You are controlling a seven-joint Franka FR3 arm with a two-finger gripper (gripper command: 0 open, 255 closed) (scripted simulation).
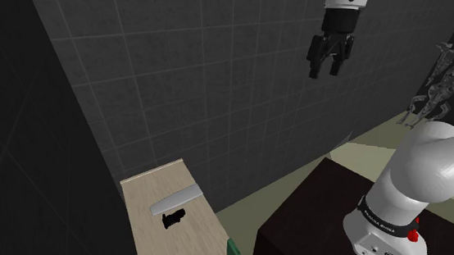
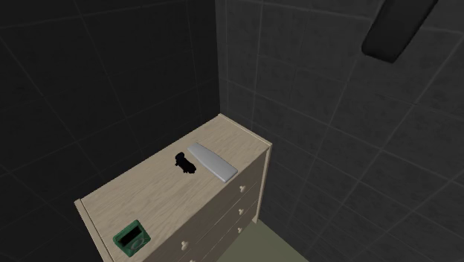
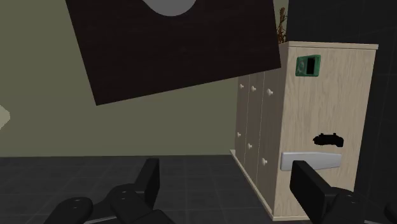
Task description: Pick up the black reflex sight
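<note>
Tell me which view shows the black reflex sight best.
The second exterior view: it looks down on the dresser top, where the sight lies unobstructed beside a grey slab. The shoulder view shows the sight as a small dark shape by the same slab; the wrist view shows the sight far off, as a silhouette.

A light wooden dresser (image 2: 149,195) with drawers stands in a corner of dark tiled walls (image 2: 89,74). On the dresser's top, near its far end, lies the small black reflex sight (image 2: 185,161). A flat grey bar (image 2: 212,162) lies just beside it, closer to the dresser's front edge. A little green box (image 2: 130,238) sits at the near end of the dresser's top, well apart from the other two.
</note>
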